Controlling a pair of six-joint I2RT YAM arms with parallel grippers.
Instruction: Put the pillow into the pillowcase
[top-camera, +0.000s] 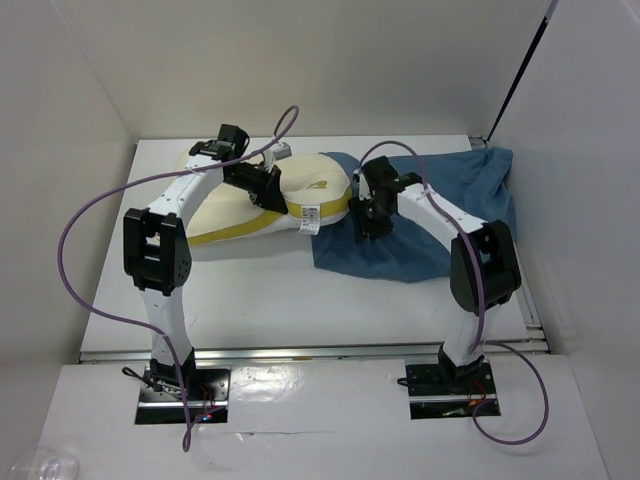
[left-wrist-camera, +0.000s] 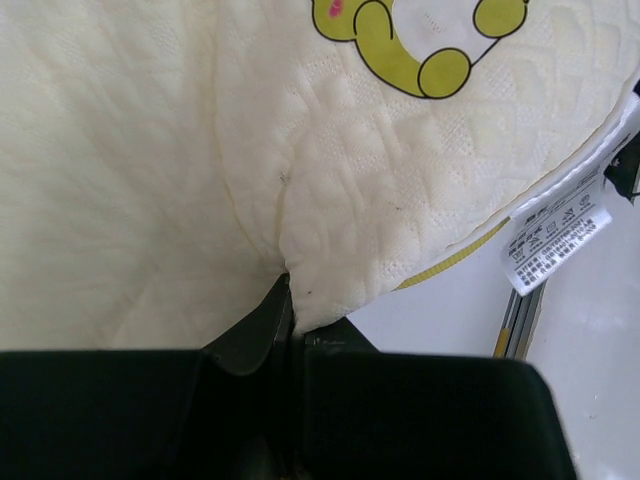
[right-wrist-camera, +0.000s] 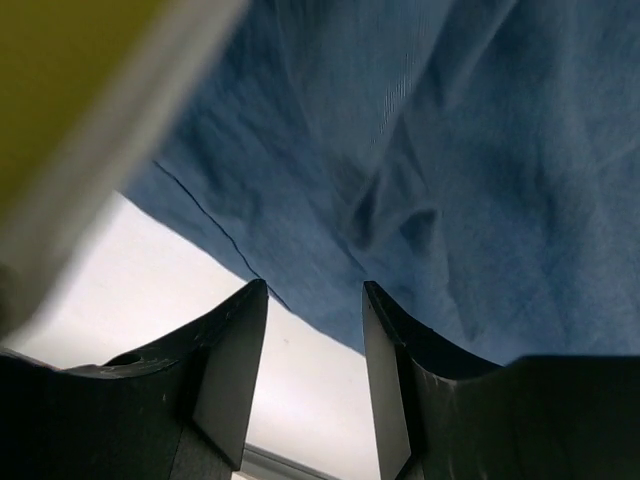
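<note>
The pillow (top-camera: 225, 212) lies on the table (top-camera: 300, 300) left of centre. Its right end, with the yellow emblem (left-wrist-camera: 420, 40) and the white tag (left-wrist-camera: 560, 235), just overlaps the near-left edge of the pillowcase (top-camera: 455, 172), which is spread wrinkled toward the far right corner. None of the pillow is inside it yet, as far as I can tell. My left gripper (left-wrist-camera: 290, 300) is closed tight on a pinched fold at the pillow's edge, a grip that lets me steer it toward the case. My right gripper (right-wrist-camera: 315, 290) hovers low over the case's near hem, jaws well apart and holding nothing, with bare table showing between them. I judge it is placed there to catch one layer and lift the mouth open.
</note>
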